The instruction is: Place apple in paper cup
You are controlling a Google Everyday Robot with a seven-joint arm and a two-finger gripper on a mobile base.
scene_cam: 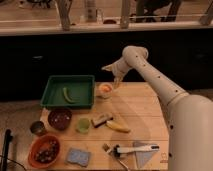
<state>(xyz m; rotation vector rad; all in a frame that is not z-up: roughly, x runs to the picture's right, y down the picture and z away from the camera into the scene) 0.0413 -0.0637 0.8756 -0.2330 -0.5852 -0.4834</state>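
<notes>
A white robot arm reaches in from the right side over a pale wooden worktop [140,107], with a dark counter front behind it. Its gripper [117,82] hangs at the far edge of the worktop, just above and to the right of the paper cup [104,93]. The fingers are apart.

The paper cup stands upright near the back of the worktop, just beside the right wall of a green tray [86,93]. The apple [105,89] shows as a round orange-red shape at the cup's mouth, sitting in the cup or resting on its rim (which of the two is not clear).

Inside the tray lies a curved green vegetable [66,94]. Nearer the camera are a dark red bowl [60,119], a light green cup [83,125], a grey metal cup [37,128], a banana [118,126], an orange bowl of dark food [45,151], a blue sponge [78,156] and a white-handled brush [134,149].

Judged from this layout, the task looks close to done: the fruit appears to be at its goal and the gripper seems apart from it. To finish well, the arm should rise straight up before swinging away, because the apple fills the cup's mouth and a sideways brush could tip the light cup against the tray. A slow lift, with the fingers kept clear of the rim, is the safest course.
</notes>
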